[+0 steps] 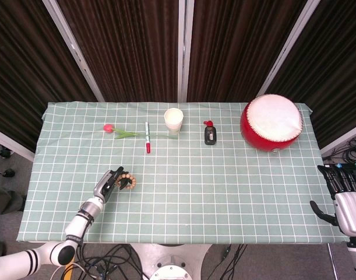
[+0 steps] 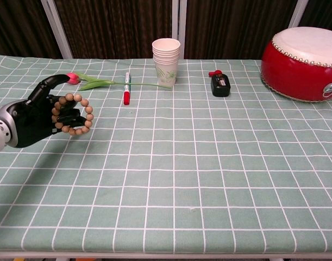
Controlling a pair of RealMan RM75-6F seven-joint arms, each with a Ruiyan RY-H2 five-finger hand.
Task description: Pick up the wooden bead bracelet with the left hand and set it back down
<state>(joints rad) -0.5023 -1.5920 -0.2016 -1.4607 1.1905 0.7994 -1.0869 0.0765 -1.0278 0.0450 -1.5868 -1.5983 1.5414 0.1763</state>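
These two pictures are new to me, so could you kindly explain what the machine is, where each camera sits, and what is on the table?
This is a two-armed robot, steered remotely by a person, with a fingered robot hand on each arm. The head view looks down from the robot's head; the chest view looks across the table from lower down.

The left robot hand has the wooden bead bracelet looped around its dark fingers, low over the green checked tablecloth. The beads do not touch the cloth. The right robot hand shows only in the head view, off the table's edge, fingers apart and holding nothing.

Along the far side lie a pink tulip, a red marker, a stack of paper cups, a small black bottle with a red cap and a red drum.
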